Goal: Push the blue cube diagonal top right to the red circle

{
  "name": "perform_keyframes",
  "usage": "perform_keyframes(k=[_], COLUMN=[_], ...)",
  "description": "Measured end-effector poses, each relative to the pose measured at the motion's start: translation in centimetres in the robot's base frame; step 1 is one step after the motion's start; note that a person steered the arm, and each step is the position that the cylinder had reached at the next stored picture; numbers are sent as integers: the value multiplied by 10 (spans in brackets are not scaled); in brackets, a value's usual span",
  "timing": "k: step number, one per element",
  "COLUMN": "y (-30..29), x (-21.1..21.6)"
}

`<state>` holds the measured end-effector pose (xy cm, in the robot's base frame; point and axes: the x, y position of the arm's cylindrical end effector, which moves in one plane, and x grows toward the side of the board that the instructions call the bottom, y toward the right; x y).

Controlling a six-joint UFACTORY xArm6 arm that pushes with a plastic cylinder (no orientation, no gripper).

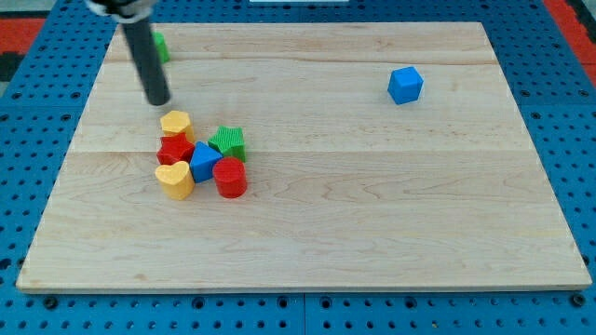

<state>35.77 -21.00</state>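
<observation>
The blue cube (405, 85) stands alone on the wooden board (372, 205) at the view's upper right. The red circle, a short red cylinder (229, 177), sits at the lower right of a cluster left of centre. My tip (159, 100) is at the view's upper left, just above that cluster and far to the left of the blue cube. It touches no block.
The cluster also holds a yellow block (175, 122), a red block (174, 149), a green star-like block (228, 141), a blue block (203, 161) and a yellow heart-like block (174, 178). A green block (160, 46) sits behind the rod at the top left.
</observation>
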Motion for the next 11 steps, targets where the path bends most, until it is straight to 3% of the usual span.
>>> perform_keyframes(k=[2,3,4,5,7,8,9,10,11], y=[34,35,27,64,327,355,333,348,359], x=[54,54,26,-48,-77,-38,10,10,-26])
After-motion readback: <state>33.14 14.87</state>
